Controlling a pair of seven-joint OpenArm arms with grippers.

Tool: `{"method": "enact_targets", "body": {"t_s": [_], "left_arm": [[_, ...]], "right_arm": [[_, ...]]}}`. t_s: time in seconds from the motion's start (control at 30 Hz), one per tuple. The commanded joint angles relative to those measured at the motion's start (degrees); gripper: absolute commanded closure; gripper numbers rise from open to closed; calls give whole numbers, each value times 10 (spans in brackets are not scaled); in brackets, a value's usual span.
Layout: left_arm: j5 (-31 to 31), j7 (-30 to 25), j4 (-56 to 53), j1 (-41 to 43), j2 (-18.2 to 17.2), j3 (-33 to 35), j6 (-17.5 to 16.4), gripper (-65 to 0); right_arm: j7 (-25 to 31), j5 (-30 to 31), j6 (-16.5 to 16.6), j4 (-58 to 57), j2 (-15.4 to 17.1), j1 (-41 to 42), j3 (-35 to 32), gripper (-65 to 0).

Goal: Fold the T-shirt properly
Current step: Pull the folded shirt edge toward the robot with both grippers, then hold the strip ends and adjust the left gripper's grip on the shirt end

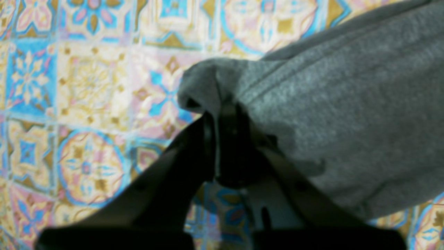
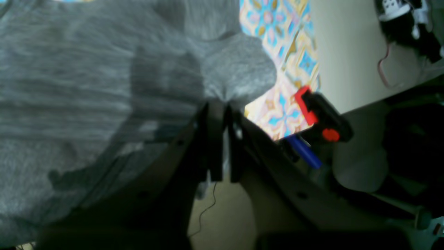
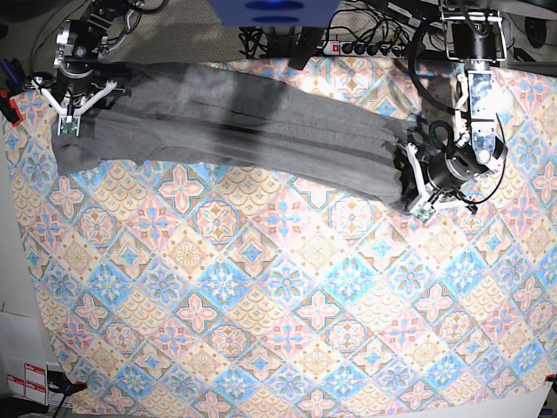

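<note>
T-shirt [image 3: 244, 131], heather-grey soft knit, one item, stretched into a long band across the far part of the table, running from the far-left corner to the right-centre, where it ends in a bunched fold. We judge it light, limp and prone to sagging between its two held points; it will not slide easily on cloth, and it will crease wherever it slackens. Best holds, in our view, are the hemmed edges and corners, where doubled fabric gives the jaws something to bite. Left gripper [image 1: 222, 111], at the right of the base view: jaws closed on a gathered nub of the grey fabric, seen pinched tight in the left wrist view. Right gripper [image 2: 218, 107], at the far left of the base view: jaws likewise closed on a puckered edge of the shirt, the knit fanning out from the pinch. We cannot tell which part of the garment each end is. Tablecloth [image 3: 261, 296], pastel tile pattern, covers the table beneath and lies bare over the whole near half. Clamp [image 2: 317, 116], red and black, grips the cloth edge at the far-left corner.
</note>
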Motion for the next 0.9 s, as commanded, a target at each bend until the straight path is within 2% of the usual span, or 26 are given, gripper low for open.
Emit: {"method": "enact_targets", "body": {"t_s": [0.0, 0.13, 0.27, 0.6, 0.67, 0.8, 0.87], "left_arm": [[11, -1, 10, -10, -10, -1, 17, 0], [13, -1, 9, 5, -32, 41, 17, 0], [19, 0, 7, 15, -34, 80, 17, 0], [19, 0, 6, 30, -33, 70, 17, 0], [20, 0, 6, 30, -32, 57, 17, -44], [19, 49, 6, 30, -32, 28, 17, -233], [18, 57, 6, 30, -32, 25, 17, -305]], "right_arm": [[-11, -12, -19, 12, 6, -5, 5, -18], [-38, 10, -19, 11, 6, -12, 7, -18], [-39, 16, -19, 10, 6, -18, 2, -20], [-39, 17, -19, 9, 6, -18, 3, -22], [-39, 18, -19, 8, 6, -18, 2, -22], [-39, 18, -19, 7, 6, -18, 2, -23], [-39, 18, -19, 7, 6, -18, 2, -23]]}}
